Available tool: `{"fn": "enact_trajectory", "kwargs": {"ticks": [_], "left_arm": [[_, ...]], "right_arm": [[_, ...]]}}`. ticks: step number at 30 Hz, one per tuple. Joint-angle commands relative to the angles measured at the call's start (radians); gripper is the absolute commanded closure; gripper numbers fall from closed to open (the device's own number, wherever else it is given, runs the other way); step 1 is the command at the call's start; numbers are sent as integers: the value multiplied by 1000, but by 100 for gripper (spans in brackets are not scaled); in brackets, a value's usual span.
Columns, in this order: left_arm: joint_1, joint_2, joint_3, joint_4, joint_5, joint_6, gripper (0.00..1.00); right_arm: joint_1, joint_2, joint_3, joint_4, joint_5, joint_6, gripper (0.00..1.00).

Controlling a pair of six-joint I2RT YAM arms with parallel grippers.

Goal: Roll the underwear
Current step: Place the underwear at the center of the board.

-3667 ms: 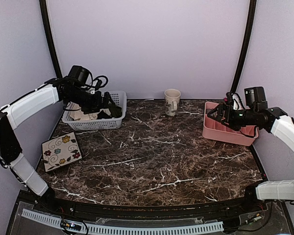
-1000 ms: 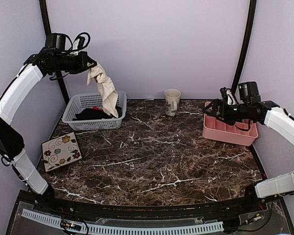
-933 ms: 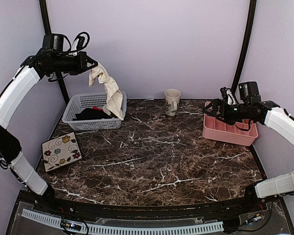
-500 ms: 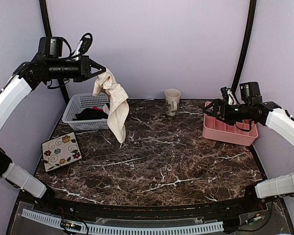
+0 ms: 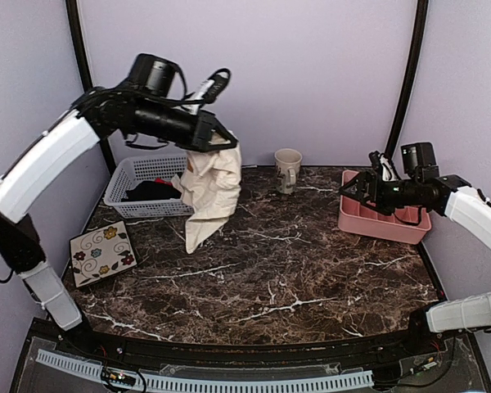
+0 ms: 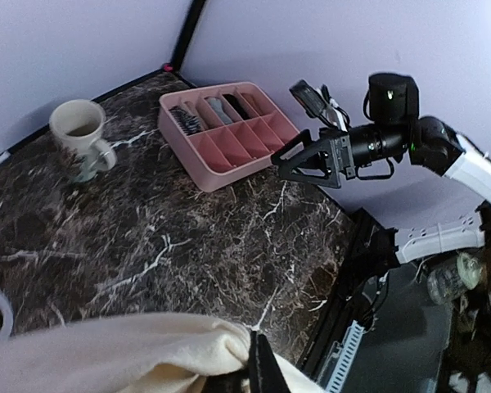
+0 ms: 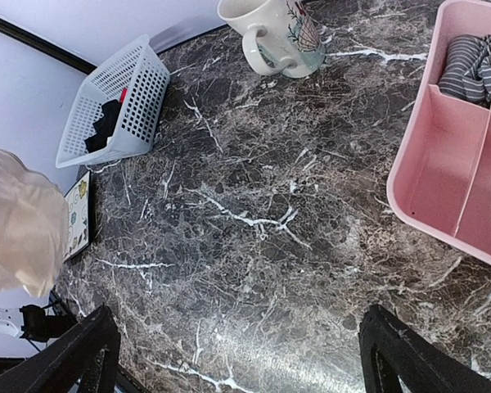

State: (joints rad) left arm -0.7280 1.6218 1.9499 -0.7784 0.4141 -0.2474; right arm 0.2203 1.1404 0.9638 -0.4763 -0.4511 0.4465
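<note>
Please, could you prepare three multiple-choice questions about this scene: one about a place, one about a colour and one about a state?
1. Where does the mug stand?
A. between the basket and the tray
B. in the basket
C. in the tray

2. What colour is the tray?
A. blue
B. pink
C. white

3. How is the underwear?
A. rolled up
B. lying flat
C. hanging from the left end effector

Answers: 1 A, it stands at the back, between them; 2 B, its walls are pink; 3 C, it dangles in that grip, unrolled.
</note>
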Motion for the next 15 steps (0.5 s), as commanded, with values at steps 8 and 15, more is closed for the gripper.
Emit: {"fn": "enact_trajectory", "kwargs": {"ticks": [8, 15], "left_arm": [[-220, 429, 317, -144, -167, 39, 1], [-118, 206, -193, 101, -170, -63, 9]], "right_arm": [[-48, -26, -45, -13, 30, 25, 0], [-43, 20, -35, -8, -4, -6, 2]]}}
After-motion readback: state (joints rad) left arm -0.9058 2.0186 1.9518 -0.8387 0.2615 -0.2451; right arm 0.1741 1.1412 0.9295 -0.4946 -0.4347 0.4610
